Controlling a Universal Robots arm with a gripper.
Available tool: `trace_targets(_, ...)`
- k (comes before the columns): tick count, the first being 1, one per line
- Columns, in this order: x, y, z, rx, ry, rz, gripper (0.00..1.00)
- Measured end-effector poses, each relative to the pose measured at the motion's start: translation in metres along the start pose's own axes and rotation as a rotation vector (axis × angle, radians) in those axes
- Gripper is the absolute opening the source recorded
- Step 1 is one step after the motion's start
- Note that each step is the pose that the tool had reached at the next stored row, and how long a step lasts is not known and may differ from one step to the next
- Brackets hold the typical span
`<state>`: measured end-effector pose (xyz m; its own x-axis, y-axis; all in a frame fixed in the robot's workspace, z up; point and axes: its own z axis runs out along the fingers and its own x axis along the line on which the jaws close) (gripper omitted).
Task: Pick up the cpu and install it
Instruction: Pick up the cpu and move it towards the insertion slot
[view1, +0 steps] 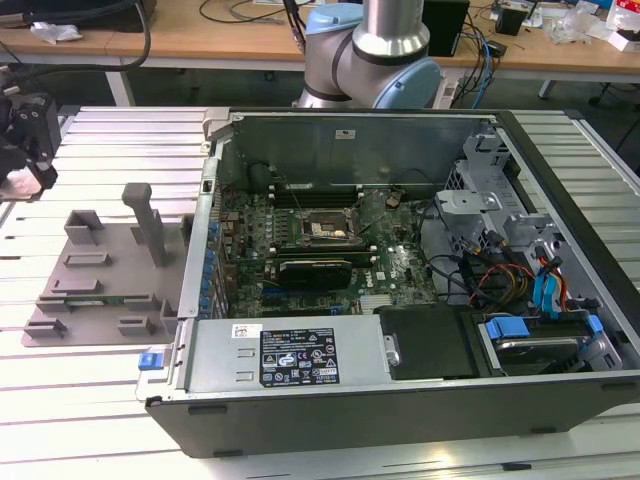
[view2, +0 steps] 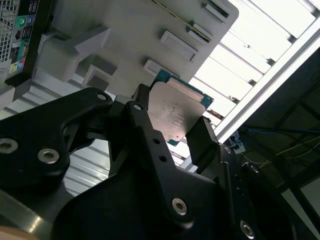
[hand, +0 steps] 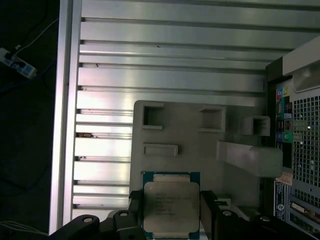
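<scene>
The cpu (view2: 177, 112) is a thin square chip with a silvery-beige top plate and a green edge. In both wrist views it sits clamped between the two black fingers of my gripper (view2: 172, 124). The chip (hand: 171, 207) hangs in the air above the grey plastic fixture (hand: 190, 135), with the gripper (hand: 171, 214) shut on its two opposite sides. In the exterior view the gripper (view1: 22, 160) is at the far left, above the slatted table and off the fixture (view1: 100, 270). The dark square socket (view1: 325, 230) lies on the motherboard inside the open computer case (view1: 400, 400).
The fixture carries upright blocks (view1: 145, 220) and low pockets. The case wall (view1: 205, 200) stands between the fixture and the motherboard. Cables and drive bays (view1: 520, 290) fill the case on the exterior view's right. The arm's base (view1: 370, 50) rises behind the case.
</scene>
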<state>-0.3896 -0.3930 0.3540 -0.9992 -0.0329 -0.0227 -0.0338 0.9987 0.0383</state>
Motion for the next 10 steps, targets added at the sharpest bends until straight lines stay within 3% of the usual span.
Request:
trace_targets(5, -0.0004, 0.0006, -0.0160, -0.0002, -0.0004, 0.000, 0.55)
trace_targets(8, -0.0007, 0.0012, -0.0304, -0.0002, -0.0004, 0.000, 0.55)
trace_targets(10, -0.0007, 0.0013, -0.0316, -0.0003, -0.0006, 0.000, 0.55)
